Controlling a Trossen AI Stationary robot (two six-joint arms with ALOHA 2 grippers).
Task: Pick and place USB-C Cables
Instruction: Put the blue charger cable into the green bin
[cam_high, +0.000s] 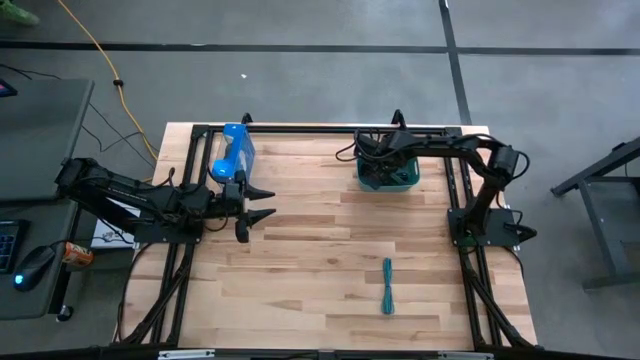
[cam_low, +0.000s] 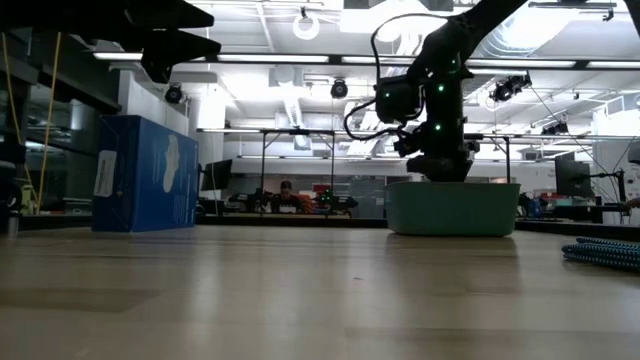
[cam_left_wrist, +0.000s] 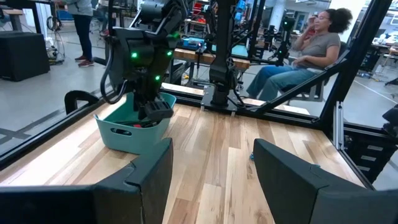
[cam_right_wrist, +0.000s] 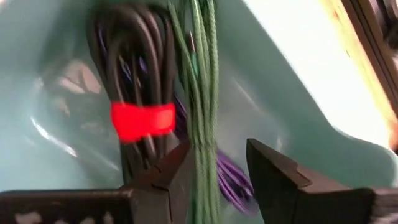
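even overhead light (ceiling strips glaring in low view), blurred right wrist close-up

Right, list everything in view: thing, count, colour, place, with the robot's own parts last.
teal cable: one, teal, on the table's near right part.
bin: one, teal, far right of table.
black cable: one, black with red band, in bin.
green cable: one, green, in bin.
purple cable: one, purple, in bin.
blue box: one, far left.
table: one, light wood.
seated person: one, beyond table.
left gripper: open, above table's left.
right gripper: open, inside bin around green cable.
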